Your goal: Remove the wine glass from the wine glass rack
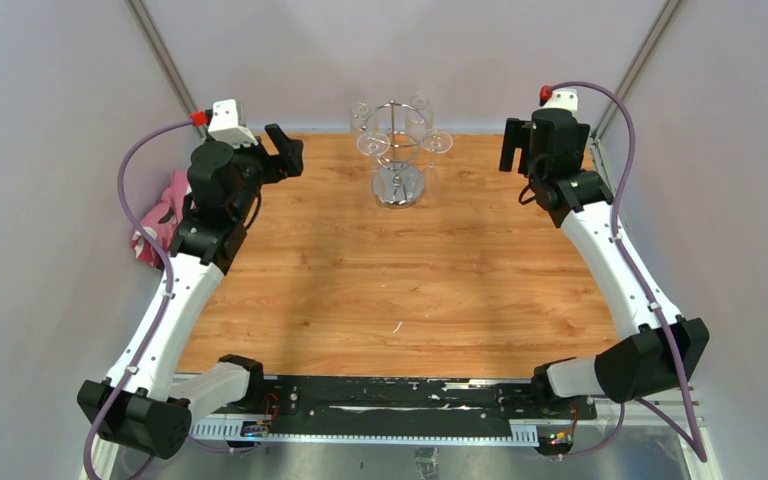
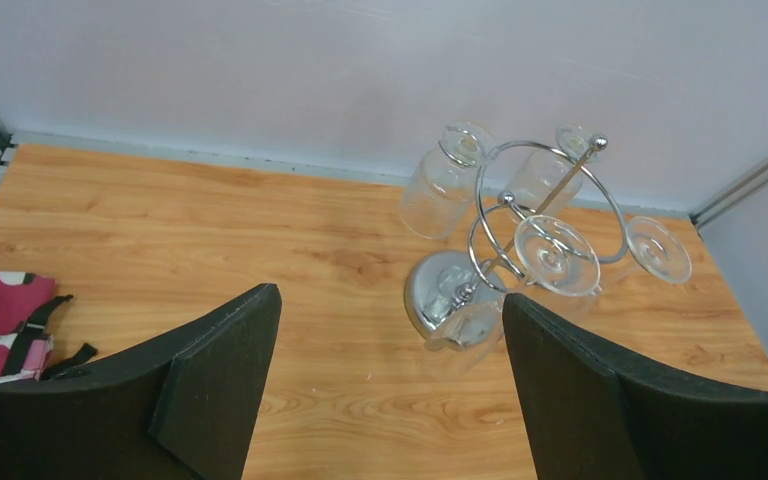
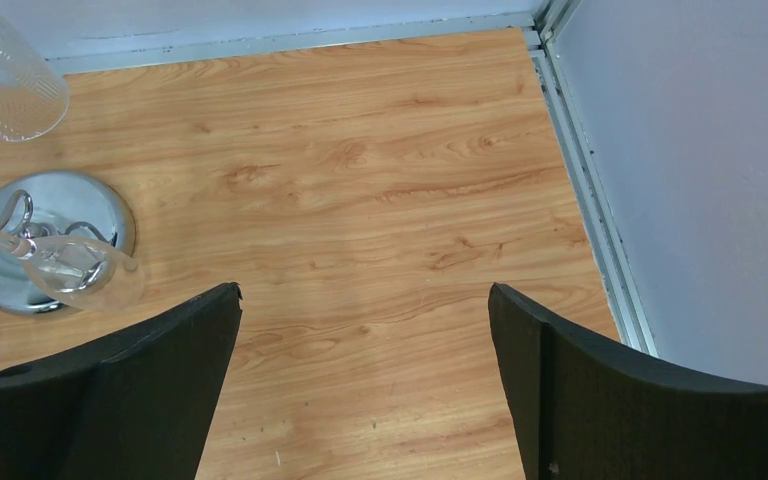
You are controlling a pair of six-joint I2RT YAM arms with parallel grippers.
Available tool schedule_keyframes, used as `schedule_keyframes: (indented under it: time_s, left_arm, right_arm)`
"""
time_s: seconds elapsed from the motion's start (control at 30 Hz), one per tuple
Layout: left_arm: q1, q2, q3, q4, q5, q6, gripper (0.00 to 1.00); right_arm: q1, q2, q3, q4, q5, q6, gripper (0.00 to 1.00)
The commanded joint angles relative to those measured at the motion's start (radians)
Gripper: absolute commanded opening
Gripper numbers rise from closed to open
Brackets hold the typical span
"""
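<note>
The wine glass (image 2: 557, 255) nearest the left arm hangs upside down by its foot in a loop of the rack (image 1: 397, 188), and at least three more glasses hang around the same wire ring, two on the far side and one to the right. The rack stands on its shiny round base at the far middle of the desk (image 1: 390, 290), close to the back wall. No glass is off the rack or resting on the wood, so the task's real work is not yet done: as far as these views show, nothing has been gripped or lifted. The left tool (image 2: 388, 305) sits to the left of the rack, well apart from it, with its two dark fingers spread wide and nothing between them; its camera looks straight at the glasses. The right tool (image 3: 365, 292) is off to the right of the rack, also spread wide and empty, and from its camera only the base and part of two glasses show at the left edge. What is left is the whole job, I judge: bring one tool in to a glass, close on it, slide the foot out of its loop and carry it clear. A pink cloth bundle (image 1: 160, 225) lies at the far left edge of the desk, well away from the rack.
</note>
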Motion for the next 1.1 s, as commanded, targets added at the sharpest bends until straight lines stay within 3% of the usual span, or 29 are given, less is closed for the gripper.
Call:
schedule_keyframes:
  time_s: [0.0,0.37,0.7,1.07]
  left_arm:
    - [-0.003,-0.009,-0.006,0.004,-0.023,0.009,0.87]
    - [-0.002,0.008,-0.021,0.012,-0.045,0.007,0.87]
    - [0.000,0.077,-0.044,0.037,-0.036,-0.025,0.87]
    - [0.055,0.168,-0.047,0.155,0.268,-0.144,0.88]
  right_arm:
    - [0.011,-0.014,-0.022,0.026,0.028,-0.013,1.00]
    - [0.010,-0.014,-0.047,0.049,0.003,-0.004,0.99]
    - [-0.020,-0.001,-0.054,0.075,-0.208,0.064,0.97]
    - [-0.149,0.013,-0.123,0.180,-0.583,0.200,0.96]
